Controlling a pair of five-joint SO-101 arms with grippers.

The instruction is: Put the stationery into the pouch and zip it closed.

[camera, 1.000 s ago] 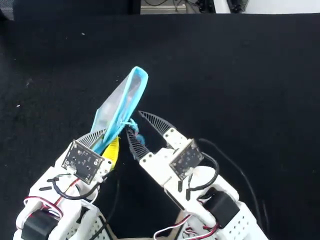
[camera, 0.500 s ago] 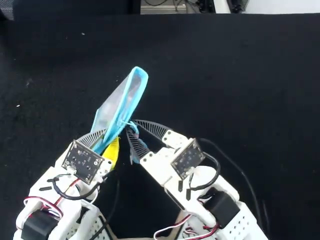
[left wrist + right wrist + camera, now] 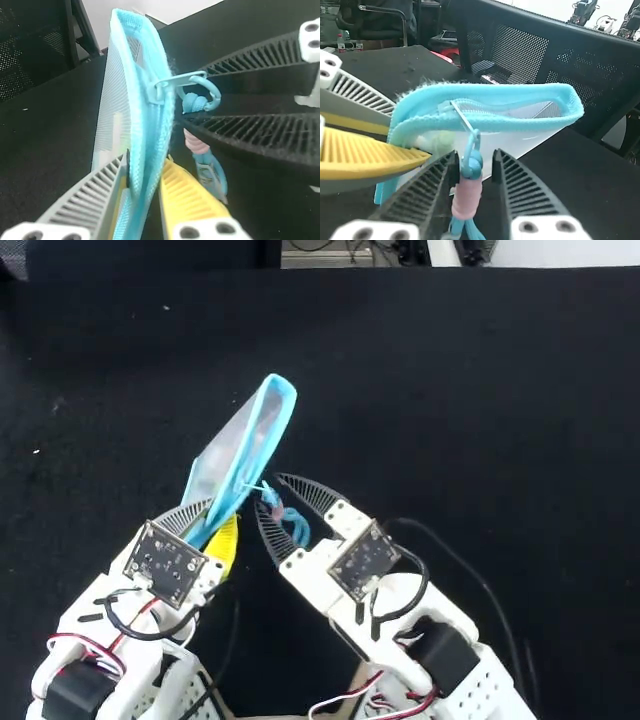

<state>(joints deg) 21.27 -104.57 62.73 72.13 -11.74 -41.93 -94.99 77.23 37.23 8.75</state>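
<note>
A light blue mesh pouch point(image 3: 243, 448) stands on edge above the black table, stationery faintly visible inside point(image 3: 436, 140). My left gripper point(image 3: 145, 172) is shut on the pouch's near end, between a grey finger point(image 3: 87, 200) and a yellow finger point(image 3: 187, 200). The zipper pull point(image 3: 465, 120) sits near that end, and a blue cord with a pink bead point(image 3: 467, 192) hangs from it. My right gripper point(image 3: 472, 162) is narrowly open, its black fingers point(image 3: 427, 187) close on either side of the cord's knot point(image 3: 192, 103), with small gaps.
Black cloth point(image 3: 480, 390) covers the table around both arms. Black mesh chairs point(image 3: 520, 50) stand beyond the table edge. A dark cable point(image 3: 455, 560) trails on the cloth beside the right arm.
My right gripper was partly open beside the pouch a second ago. It has narrowed and the pull cord now hangs between its fingers. The left arm and pouch stayed still.
</note>
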